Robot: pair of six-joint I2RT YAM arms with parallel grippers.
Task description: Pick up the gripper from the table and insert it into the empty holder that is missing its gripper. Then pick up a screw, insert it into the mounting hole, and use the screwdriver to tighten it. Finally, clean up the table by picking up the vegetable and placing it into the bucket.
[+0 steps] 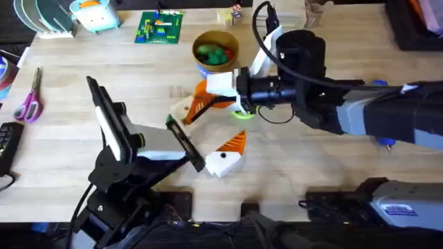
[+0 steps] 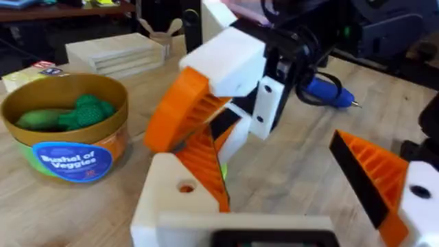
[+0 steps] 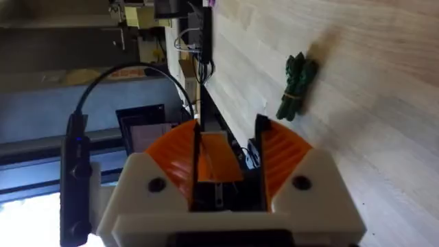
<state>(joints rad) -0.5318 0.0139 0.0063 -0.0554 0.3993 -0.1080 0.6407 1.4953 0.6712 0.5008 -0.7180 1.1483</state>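
Orange gripper wedge: up off the table, mid-scene, pinched in the right gripper and slanting down onto the holder. Its lower end meets the holder's top face, just beside the mounting hole; whether it is seated, I cannot tell.
Holder: the white bare mount on the far-left finger of the left gripper, near the table's middle.
Right gripper: clamped on the wedge, and in its wrist view the two orange pads squeeze the flat orange piece between them.
Right arm: stretched in low from the right edge, wrist level, reaching leftward across the middle to the holder.
Left gripper: spread wide with nothing between the fingers; the other finger carries its orange tip, nearer and to the right.
Left arm: rising from the lower left, forearm angled right.
Vegetable: dark green, lying flat on the bare wood, apart from both grippers.
Bucket: just beyond the right gripper, green pieces inside.
Screwdriver: blue handle on the table, behind the right arm's wrist.
Open room: bare planks near and right of the left gripper; the far edge is crowded, with scissors at the left.
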